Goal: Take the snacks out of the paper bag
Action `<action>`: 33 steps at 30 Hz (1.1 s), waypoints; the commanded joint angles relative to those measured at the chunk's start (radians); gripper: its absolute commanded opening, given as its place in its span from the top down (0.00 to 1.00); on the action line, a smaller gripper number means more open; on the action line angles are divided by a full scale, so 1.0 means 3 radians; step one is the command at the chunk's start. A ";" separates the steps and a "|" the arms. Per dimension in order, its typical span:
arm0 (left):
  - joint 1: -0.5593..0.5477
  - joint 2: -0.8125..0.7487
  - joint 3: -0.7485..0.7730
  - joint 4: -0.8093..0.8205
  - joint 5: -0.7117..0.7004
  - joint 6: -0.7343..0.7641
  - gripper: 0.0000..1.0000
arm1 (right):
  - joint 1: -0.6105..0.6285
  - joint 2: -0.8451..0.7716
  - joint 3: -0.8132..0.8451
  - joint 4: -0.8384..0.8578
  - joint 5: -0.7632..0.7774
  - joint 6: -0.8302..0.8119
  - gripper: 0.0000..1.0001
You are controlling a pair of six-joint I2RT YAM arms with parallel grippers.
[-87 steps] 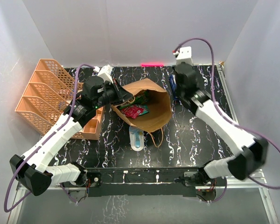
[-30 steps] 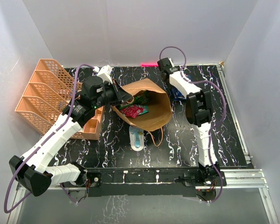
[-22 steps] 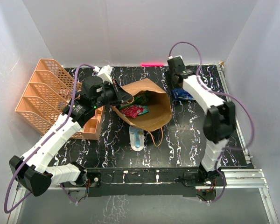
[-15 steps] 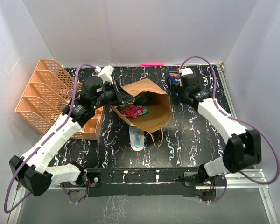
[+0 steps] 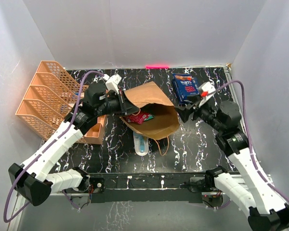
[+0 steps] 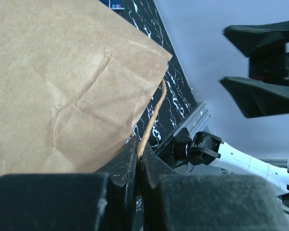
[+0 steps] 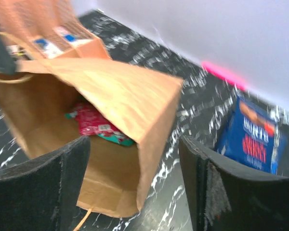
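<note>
The brown paper bag [image 5: 154, 103] lies on its side, mouth toward the front. My left gripper [image 5: 124, 104] is shut on the bag's twisted paper handle [image 6: 152, 114] at the rim and holds it up. A red snack packet [image 5: 138, 117] and a green one [image 7: 116, 138] lie inside the bag [image 7: 125, 91]. A dark blue snack packet [image 5: 185, 86] rests on the table to the right of the bag, toward the back. My right gripper [image 5: 183, 113] hangs open at the bag's right edge, its fingers just short of the bag's corner, nothing held.
Orange mesh trays [image 5: 41, 98] stand at the left. A white and light-blue oblong item [image 5: 140, 142] lies in front of the bag, beside a loose handle loop [image 5: 163, 143]. White walls close in the back and both sides.
My right arm has swung from the table's back, above the blue packet, down to the bag's right side. The left gripper has shifted and the bag's upper side now covers more of the opening.
</note>
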 commanded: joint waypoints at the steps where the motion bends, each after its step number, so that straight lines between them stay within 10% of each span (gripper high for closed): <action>1: 0.0017 -0.0232 -0.0284 0.0222 0.0195 -0.0059 1.00 | 0.0025 -0.0249 -0.0201 0.0379 -0.1313 -0.0817 0.28; 9: 0.0017 -0.0395 -0.0595 0.0475 0.0030 -0.0253 1.00 | 0.0668 -0.0362 -0.0568 0.0220 -0.1916 -0.1956 0.35; 17: 0.0012 -0.0438 -0.0469 0.0616 0.0133 -0.0250 1.00 | 0.2016 0.0408 -0.0711 0.0521 -0.0069 -0.2745 0.42; 25: 0.0012 -0.0429 -0.0229 0.0436 0.0104 -0.0089 1.00 | 0.2041 0.1370 -0.0682 0.1743 0.1217 -0.3254 0.41; 33: 0.0013 -0.0461 -0.0169 0.0307 0.0021 0.0048 1.00 | 0.1751 0.0859 -0.0749 0.1424 -0.0201 -0.3296 0.33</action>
